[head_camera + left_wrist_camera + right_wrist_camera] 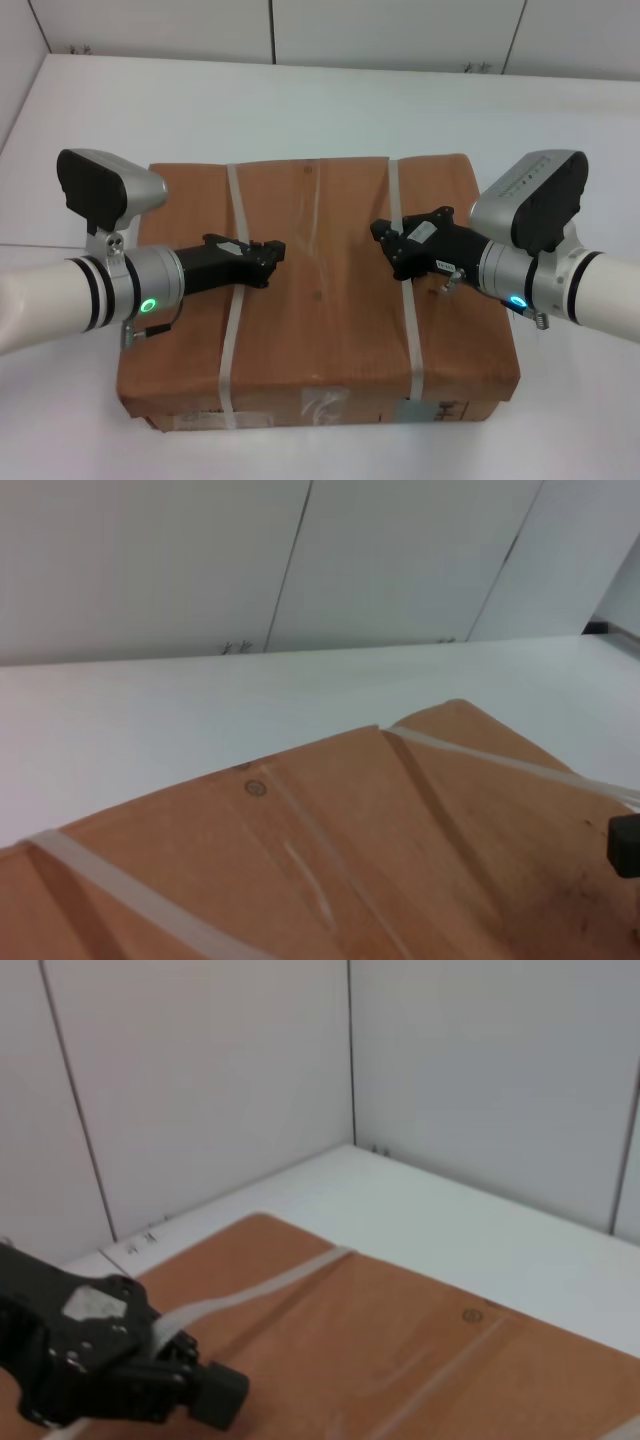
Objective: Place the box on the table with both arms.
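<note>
The large flat brown cardboard box (320, 290) with white straps lies on the broad white table (320, 100); placement appears complete. The left gripper (270, 258) and right gripper (385, 238) sit over its top face, holding nothing; their fingers are closed, and only withdrawal appears left.

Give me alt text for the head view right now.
A strapped brown box lies on the white table, with both arms reaching in over its top. The left gripper and right gripper point toward each other above the middle.
</note>
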Motion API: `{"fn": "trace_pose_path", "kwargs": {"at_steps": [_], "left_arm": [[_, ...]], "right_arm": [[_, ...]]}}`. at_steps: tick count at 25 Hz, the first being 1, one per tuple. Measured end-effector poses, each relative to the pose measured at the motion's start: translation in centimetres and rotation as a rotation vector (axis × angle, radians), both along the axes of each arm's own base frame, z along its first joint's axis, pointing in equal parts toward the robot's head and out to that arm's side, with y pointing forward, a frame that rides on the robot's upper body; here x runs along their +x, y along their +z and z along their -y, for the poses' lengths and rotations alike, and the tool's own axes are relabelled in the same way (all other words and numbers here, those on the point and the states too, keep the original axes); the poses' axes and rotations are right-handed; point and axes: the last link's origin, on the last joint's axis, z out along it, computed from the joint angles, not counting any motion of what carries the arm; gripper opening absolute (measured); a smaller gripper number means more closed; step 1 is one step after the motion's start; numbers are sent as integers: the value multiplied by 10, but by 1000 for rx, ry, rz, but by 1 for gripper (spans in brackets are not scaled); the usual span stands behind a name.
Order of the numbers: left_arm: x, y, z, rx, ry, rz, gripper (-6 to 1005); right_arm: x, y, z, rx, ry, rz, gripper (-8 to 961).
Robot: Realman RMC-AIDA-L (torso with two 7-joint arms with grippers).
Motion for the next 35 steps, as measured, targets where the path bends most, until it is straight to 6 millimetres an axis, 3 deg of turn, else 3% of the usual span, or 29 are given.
{"fn": "trace_pose_path", "kwargs": {"at_steps": [22, 27, 35], "left_arm": [[-1, -5, 5, -14, -41, -41, 57], [-7, -4, 4, 1, -12, -63, 88], [-11, -1, 2, 26, 24, -61, 383]], "right_arm": [[15, 1, 8, 12, -53, -3, 39], [21, 3, 5, 45, -115, 3, 242], [30, 6, 7, 68, -159, -11, 415]]}}
